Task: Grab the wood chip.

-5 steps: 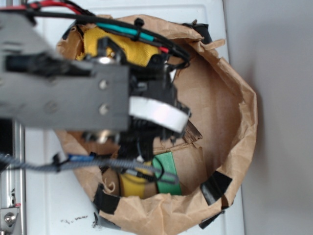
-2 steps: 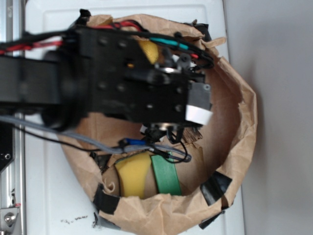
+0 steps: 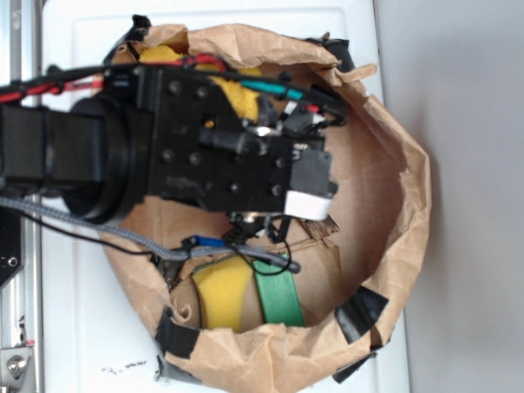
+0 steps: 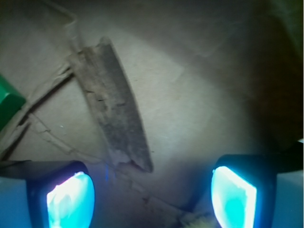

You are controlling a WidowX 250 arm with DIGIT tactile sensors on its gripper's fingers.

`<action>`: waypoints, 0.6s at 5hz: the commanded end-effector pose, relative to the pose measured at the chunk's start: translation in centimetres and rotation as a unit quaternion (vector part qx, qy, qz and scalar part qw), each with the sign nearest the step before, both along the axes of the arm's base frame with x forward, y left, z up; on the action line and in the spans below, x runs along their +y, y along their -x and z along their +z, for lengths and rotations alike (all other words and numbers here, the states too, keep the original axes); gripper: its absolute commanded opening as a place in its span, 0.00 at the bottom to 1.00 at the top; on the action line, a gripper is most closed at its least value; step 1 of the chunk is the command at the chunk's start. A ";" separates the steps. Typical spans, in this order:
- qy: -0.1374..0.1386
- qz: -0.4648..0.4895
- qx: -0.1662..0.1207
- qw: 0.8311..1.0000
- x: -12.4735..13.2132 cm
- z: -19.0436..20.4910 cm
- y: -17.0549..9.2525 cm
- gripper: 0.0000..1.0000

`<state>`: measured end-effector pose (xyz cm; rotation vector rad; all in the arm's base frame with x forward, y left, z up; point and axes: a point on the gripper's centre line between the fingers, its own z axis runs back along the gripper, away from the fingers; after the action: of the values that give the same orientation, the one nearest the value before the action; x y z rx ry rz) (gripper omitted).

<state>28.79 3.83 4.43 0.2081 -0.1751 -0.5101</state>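
Wood chip (image 4: 114, 107) is seen in the wrist view lying flat on the brown cardboard floor (image 4: 199, 95), running diagonally from the upper left toward the lower middle of the frame, with one end resting just above the gap between the gripper's pads. At the far left edge of that view a corner of the green sponge (image 4: 8, 99) is visible, near the upper end of the chip but apart from it, and a torn cardboard edge (image 4: 42, 90) is seen between them. Lower down, the left glowing pad (image 4: 71, 199) and the right glowing pad (image 4: 233, 197) are shown well apart, so the gripper (image 4: 152, 199) is spread wide, and nothing is held between its fingers (the chip is not touched by either pad).

In the exterior view, a white surface (image 3: 74, 327) is seen at the left, and on it a bowl-like brown paper nest (image 3: 401, 205) patched with black tape (image 3: 360, 315). The black robot arm (image 3: 123, 164) is extended from the left over the nest, with red, teal and grey cables strung along it. Beneath the arm's lower edge a yellow sponge (image 3: 219, 293) and the green one (image 3: 277, 296) are laid side by side, touching. Only a small dark end of the chip (image 3: 326, 227) is visible past the wrist; the rest is hidden by the arm. Yellow cloth (image 3: 164, 56) is glimpsed at the nest's top rim.
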 end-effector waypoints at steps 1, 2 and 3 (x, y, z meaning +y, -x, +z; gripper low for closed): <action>0.037 -0.075 -0.014 0.996 -1.1 0.8 1.9 1.00; 0.051 -0.072 -0.006 0.996 -2.3 1.1 1.4 1.00; 0.032 -0.051 0.000 0.998 -3.0 -0.1 0.0 1.00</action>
<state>27.83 1.71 2.90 0.1251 -0.1444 -0.5874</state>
